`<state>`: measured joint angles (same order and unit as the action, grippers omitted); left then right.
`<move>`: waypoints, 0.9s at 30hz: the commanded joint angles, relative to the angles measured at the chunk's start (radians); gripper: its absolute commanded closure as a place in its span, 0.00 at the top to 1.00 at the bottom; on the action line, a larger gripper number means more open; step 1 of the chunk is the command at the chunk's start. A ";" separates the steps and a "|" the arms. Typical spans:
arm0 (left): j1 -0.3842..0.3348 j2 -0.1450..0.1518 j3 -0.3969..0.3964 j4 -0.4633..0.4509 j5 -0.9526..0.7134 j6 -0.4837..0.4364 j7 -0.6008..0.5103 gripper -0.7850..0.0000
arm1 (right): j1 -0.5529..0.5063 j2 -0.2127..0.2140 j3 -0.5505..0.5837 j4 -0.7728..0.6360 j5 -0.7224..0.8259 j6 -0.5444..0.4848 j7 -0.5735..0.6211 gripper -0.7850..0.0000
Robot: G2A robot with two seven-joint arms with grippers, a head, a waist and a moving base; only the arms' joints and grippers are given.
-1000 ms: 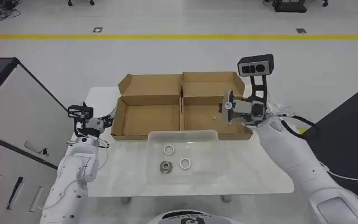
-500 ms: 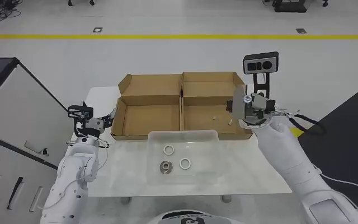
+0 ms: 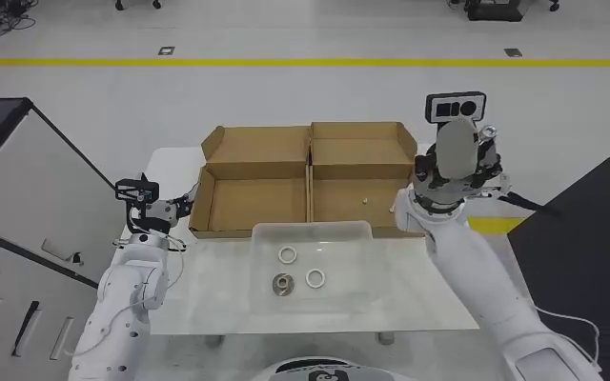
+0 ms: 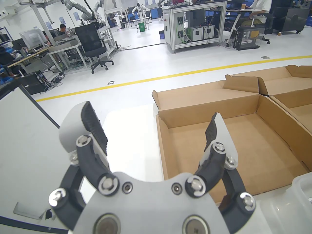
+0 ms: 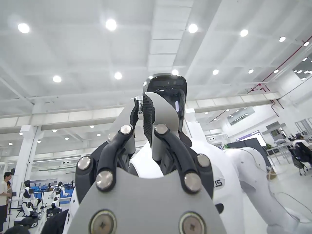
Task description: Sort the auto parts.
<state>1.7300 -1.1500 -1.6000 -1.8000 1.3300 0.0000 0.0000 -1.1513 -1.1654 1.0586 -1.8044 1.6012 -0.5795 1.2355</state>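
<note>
Against ceiling lights [image 5: 111,24], right claw [image 5: 142,102] pinches a bolt [image 5: 139,105] between its tips.

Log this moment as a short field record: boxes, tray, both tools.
left box: open cardboard
right box: open cardboard, small pale part on its floor
tray: clear, holds two white rings and a metal part
left tool: open, beside left box's outer wall
right tool: raised beside right box, shut on threaded metal part
</note>
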 commanded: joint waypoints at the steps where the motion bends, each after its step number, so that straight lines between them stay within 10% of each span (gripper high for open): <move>1: 0.000 0.000 0.000 0.000 0.000 0.000 0.000 1.00 | 0.001 -0.003 0.009 0.005 -0.036 0.008 -0.005 0.00; 16: 0.000 0.000 0.000 0.000 0.000 0.000 0.000 1.00 | -0.011 0.007 0.115 0.008 -0.449 0.130 -0.036 0.00; 27: 0.000 0.000 0.000 0.000 0.000 0.000 0.000 1.00 | -0.060 -0.012 0.149 -0.025 -0.261 0.096 -0.049 0.00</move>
<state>1.7300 -1.1500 -1.6000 -1.8000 1.3300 0.0000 0.0000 -1.2100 -1.1753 1.2068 -1.8276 1.3166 -0.4806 1.1819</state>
